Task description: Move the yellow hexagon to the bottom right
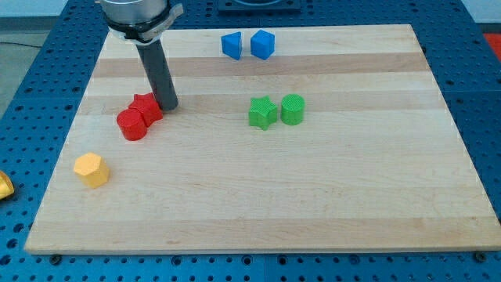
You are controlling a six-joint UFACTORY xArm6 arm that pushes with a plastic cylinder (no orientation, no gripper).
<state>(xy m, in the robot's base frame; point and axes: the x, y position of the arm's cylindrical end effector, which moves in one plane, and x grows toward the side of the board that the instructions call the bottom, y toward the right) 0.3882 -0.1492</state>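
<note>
The tip (168,105) stood beside the red blocks (139,116) — no gripper, nothing held — well short of the yellow hexagon (91,169); approach from its left seemed next.

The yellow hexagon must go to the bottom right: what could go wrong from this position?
1. My tip stands against the red star, with the red cylinder just beyond; heading straight for the yellow hexagon would probably shove both red blocks.
2. The hexagon sits close to the board's left edge; a badly angled push could send it off.
3. The push across is long, so the hexagon may slip off my tip.
</note>
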